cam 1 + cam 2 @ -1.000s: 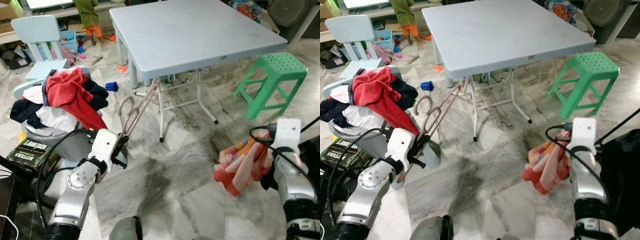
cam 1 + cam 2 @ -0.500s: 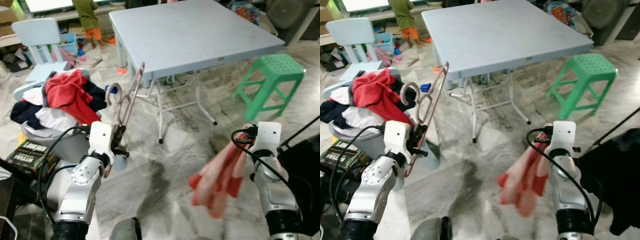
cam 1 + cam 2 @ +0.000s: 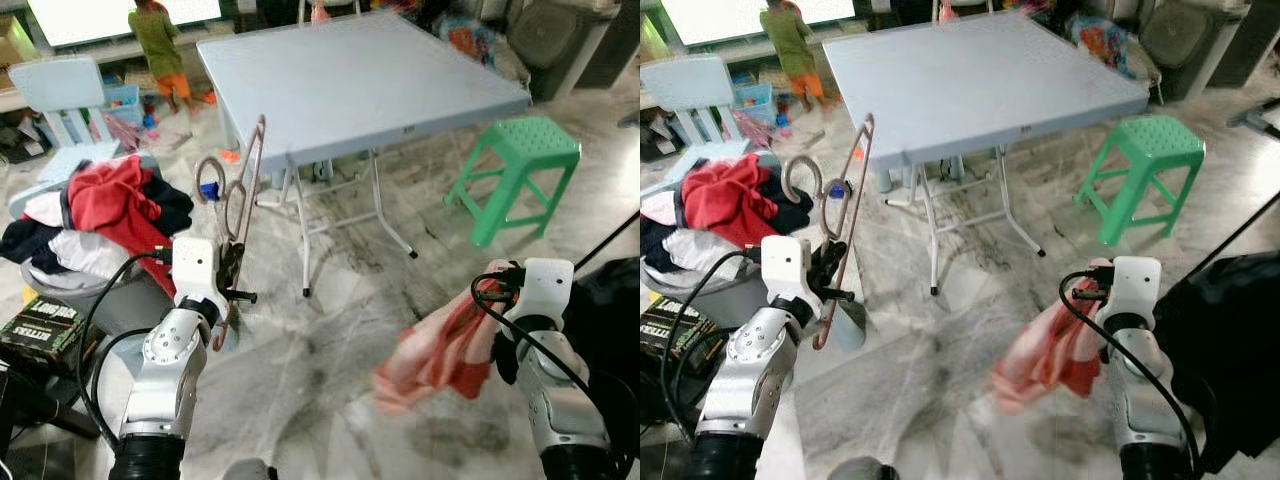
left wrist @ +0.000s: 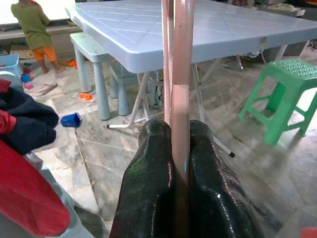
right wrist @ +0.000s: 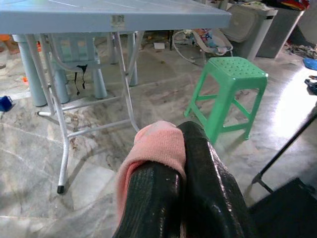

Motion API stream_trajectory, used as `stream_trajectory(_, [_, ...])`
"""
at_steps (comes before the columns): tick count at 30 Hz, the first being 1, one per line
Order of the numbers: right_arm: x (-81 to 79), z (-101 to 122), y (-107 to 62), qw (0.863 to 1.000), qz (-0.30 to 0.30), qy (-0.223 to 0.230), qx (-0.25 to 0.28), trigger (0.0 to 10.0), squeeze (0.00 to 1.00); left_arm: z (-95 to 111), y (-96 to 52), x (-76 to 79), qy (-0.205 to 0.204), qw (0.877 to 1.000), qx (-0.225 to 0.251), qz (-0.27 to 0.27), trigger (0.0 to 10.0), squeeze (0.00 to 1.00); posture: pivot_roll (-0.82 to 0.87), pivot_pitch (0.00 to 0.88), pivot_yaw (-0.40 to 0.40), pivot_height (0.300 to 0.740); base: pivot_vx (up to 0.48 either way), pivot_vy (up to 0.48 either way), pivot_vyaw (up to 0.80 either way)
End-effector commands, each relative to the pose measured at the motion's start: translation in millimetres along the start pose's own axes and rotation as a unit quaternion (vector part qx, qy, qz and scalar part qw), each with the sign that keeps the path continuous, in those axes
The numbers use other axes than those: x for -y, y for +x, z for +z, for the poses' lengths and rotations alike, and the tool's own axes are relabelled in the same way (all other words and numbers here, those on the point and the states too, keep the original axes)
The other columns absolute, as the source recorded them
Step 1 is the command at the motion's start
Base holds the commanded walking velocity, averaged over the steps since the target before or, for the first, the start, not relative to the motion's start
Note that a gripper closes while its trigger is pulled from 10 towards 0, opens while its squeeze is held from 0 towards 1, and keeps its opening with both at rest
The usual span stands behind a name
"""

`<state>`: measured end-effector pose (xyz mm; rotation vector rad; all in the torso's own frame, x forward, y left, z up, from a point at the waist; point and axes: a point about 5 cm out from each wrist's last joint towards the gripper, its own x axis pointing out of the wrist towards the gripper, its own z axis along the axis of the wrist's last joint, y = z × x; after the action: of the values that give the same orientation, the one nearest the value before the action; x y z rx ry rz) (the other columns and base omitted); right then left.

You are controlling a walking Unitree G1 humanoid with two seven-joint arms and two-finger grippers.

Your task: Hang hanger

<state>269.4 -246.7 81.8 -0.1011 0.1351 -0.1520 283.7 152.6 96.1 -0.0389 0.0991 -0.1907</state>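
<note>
Left pincer (image 3: pixel 232 268) clamped tight on a copper-pink hanger (image 3: pixel 240 205); left wrist view shows the bar pinched between both black fingers (image 4: pixel 148 188), no gap. Hanger held upright in the air, hook (image 3: pixel 207 172) toward the robot's left, just right of the laundry heap (image 3: pixel 95 215) piled in a grey basket (image 3: pixel 100 295).

Right pincer (image 3: pixel 1102 318) closed on a pink-and-red cloth (image 3: pixel 1045 350); right wrist view has a fold of it gripped between the fingers, the rest dangling blurred over the marble floor (image 3: pixel 330 350).

Ahead: folding grey-blue counter (image 3: pixel 350 80), top bare, green stool (image 3: pixel 515 170) off its right corner. Small pale chair (image 3: pixel 65 95) far left; a person in a green top (image 3: pixel 155 40) stands at the back beyond the counter's far left corner.

Step, as I read it: carry phase, hanger and garment both in hand, nothing hung. No rail or rod visible. Next move likely calls for bringing the two pincers together to thread the cloth onto the hanger, or for finding a rail. Risk: the limp cloth swings and misses the hanger's arm.
</note>
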Motion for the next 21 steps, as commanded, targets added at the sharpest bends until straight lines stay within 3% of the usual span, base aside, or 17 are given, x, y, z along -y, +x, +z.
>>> stream_trajectory(1, [-5.7,8.5,0.8,1.0,0.013,0.009,0.016,10.0,0.0,3.6,1.3,-2.6,0.003,1.0,0.006,0.008,10.0,0.0,-0.02,0.01,0.024,0.74,0.42,0.0,0.0])
stream_trajectory(8, [-13.3,18.1,0.4,0.999,0.023,0.015,0.041,10.0,0.0,4.5,0.9,1.5,0.006,1.0,0.014,0.002,10.0,0.0,-0.02,0.01,0.022,0.74,0.419,0.0,0.0])
stream_trajectory(18, [-19.0,29.0,2.7,0.997,0.043,-0.009,0.07,10.0,0.0,9.4,2.0,5.5,0.002,1.0,0.027,0.003,10.0,0.0,-0.01,0.004,0.016,0.74,0.474,0.0,0.0])
stream_trajectory(21, [-20.2,33.3,3.9,0.996,0.05,-0.005,0.08,10.0,0.0,11.4,3.0,6.9,0.003,0.999,0.032,0.002,10.0,0.0,-0.01,0.001,0.013,0.74,0.48,0.0,0.58])
